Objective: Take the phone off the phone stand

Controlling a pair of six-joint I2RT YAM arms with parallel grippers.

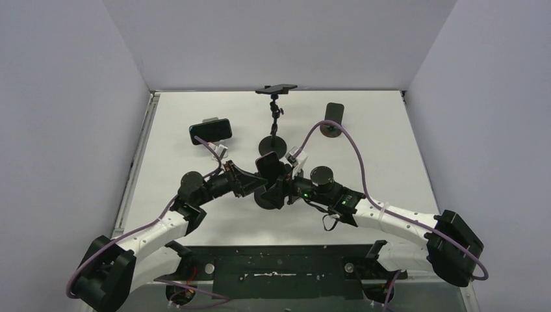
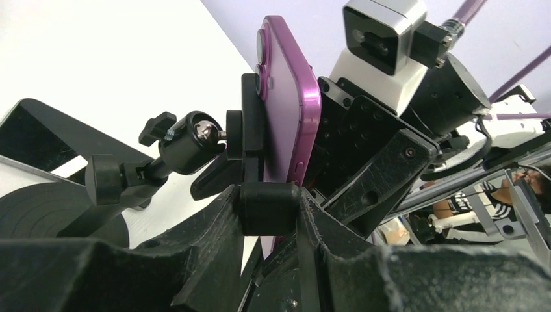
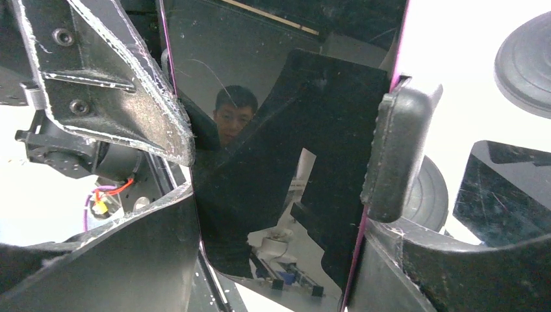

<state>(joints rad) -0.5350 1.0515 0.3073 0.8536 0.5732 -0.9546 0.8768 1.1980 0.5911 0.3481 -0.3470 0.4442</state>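
A purple phone (image 2: 289, 110) stands on edge in the black phone stand (image 1: 268, 198) at the table's middle. Its dark screen (image 3: 286, 149) fills the right wrist view. The stand's clamp (image 2: 269, 208) grips the phone's edge, and it also shows in the right wrist view (image 3: 396, 149). My left gripper (image 2: 269, 209) is shut on that clamp, coming from the left (image 1: 255, 184). My right gripper (image 3: 279, 221) is shut on the phone across its width, coming from the right (image 1: 281, 185). The stand's ball joint (image 2: 195, 133) sits behind the phone.
Another phone (image 1: 210, 130) sits on a stand at the back left. A tall stand (image 1: 276, 88) holds a phone at the back wall. A further stand (image 1: 333, 117) is at the back right. White walls close in three sides.
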